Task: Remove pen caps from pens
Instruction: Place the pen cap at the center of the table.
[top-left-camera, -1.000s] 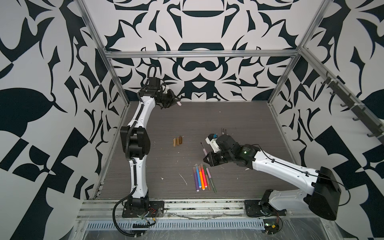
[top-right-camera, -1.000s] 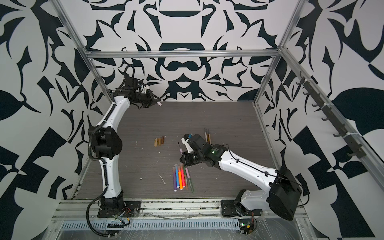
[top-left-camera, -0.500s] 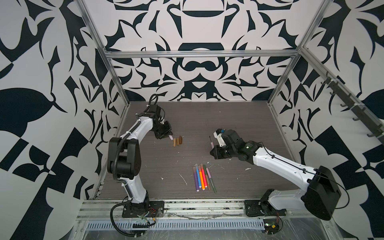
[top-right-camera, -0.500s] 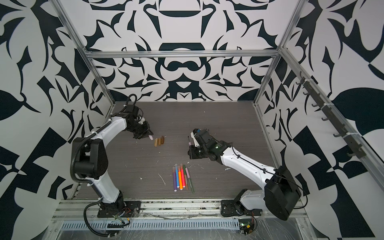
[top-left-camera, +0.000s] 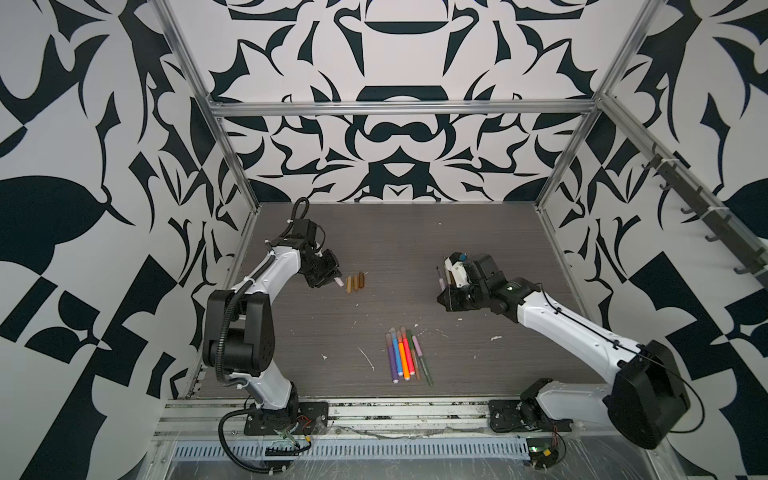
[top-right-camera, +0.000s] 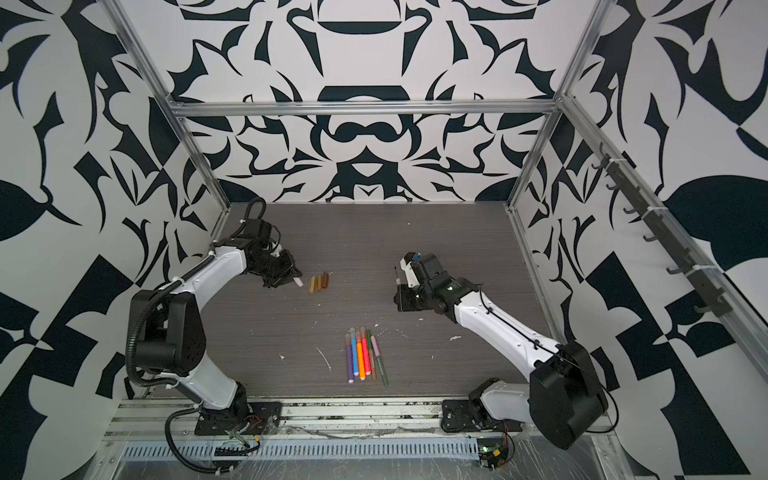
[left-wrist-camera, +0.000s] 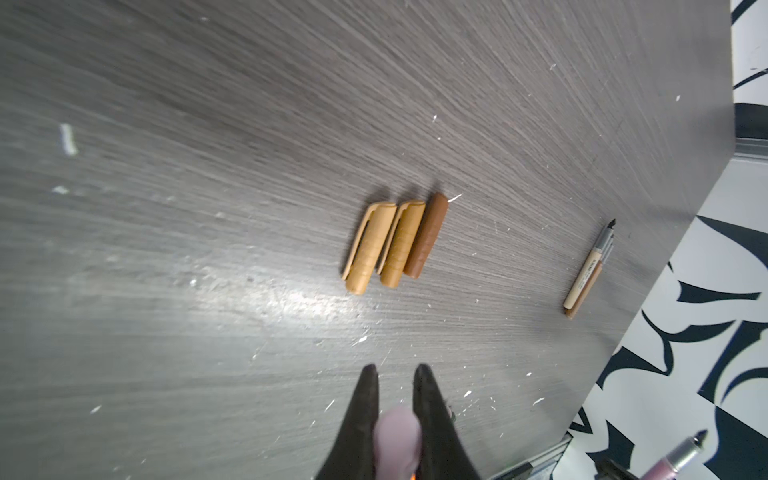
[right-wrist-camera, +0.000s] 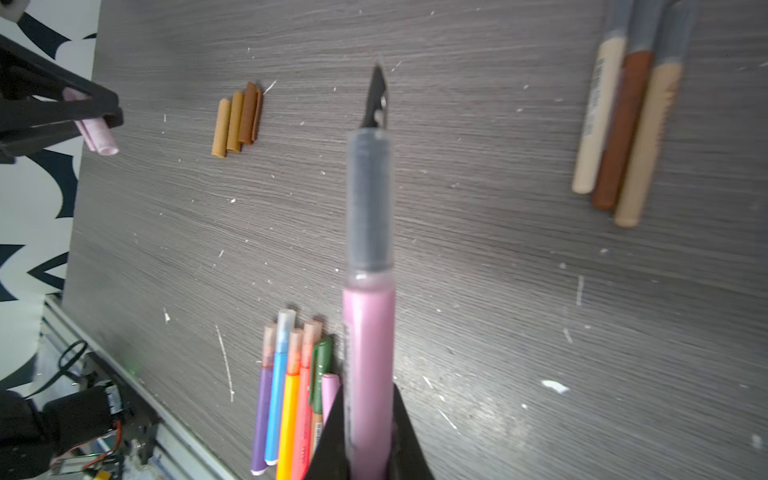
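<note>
My left gripper (left-wrist-camera: 395, 370) is shut on a pale pink pen cap (left-wrist-camera: 395, 432), low over the table just left of three loose pen caps (top-left-camera: 355, 284), two tan and one brown, lying side by side. The held cap (top-right-camera: 297, 282) sticks out toward them. My right gripper (right-wrist-camera: 368, 390) is shut on a pink pen (right-wrist-camera: 369, 332) with its grey neck and black tip bare. It holds the pen (top-left-camera: 439, 278) above the table at mid-right. Several capped pens (top-left-camera: 405, 353) lie in a row near the front. Three uncapped tan and brown pens (right-wrist-camera: 623, 124) lie beyond the right gripper.
White flecks of debris (top-left-camera: 368, 360) are scattered over the grey wood table (top-left-camera: 415, 241). Patterned walls and metal frame posts (top-left-camera: 557, 183) enclose the table on three sides. The front edge meets a metal rail (top-left-camera: 374, 409).
My left arm came down from high at the back left to the table beside the three caps, still gripping the pink cap. My right gripper moved back from the pen row with the pink pen.
</note>
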